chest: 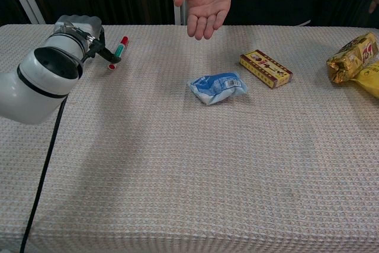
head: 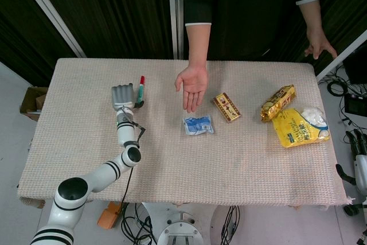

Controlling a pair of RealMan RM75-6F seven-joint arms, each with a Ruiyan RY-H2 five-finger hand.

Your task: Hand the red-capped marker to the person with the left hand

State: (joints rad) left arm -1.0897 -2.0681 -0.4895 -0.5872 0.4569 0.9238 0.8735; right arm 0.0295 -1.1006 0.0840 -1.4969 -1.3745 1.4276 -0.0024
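Left hand (head: 123, 96) sits low over the bench (head: 86, 142), palm side down, back of hand toward the head cam, fingers (head: 127, 88) close together & pointing to the far edge. Thumb (chest: 109, 55) angles out toward the red-capped marker (head: 140, 89). Marker lies flat on the woven cloth just beside the hand's thumb side, red cap at the far end, greenish band mid-barrel. Chest view puts the black thumb tip right at the marker's barrel; can't tell if it touches. Nothing looks clamped, marker rests on the bench, but whether the fingers are curled underneath is hidden by the wrist, so the hand's grip state can't be told.

Person's hand (head: 192, 84) is held out palm up over the far middle of the bench, well apart from the marker.

Right hand (head: 359, 159) shows only at the frame edge off the bench; too cut off to read.

Also on the bench: blue-white packet (head: 198, 125), small red-gold box (head: 227, 107), gold snack bag (head: 278, 102), yellow bag (head: 299, 127).
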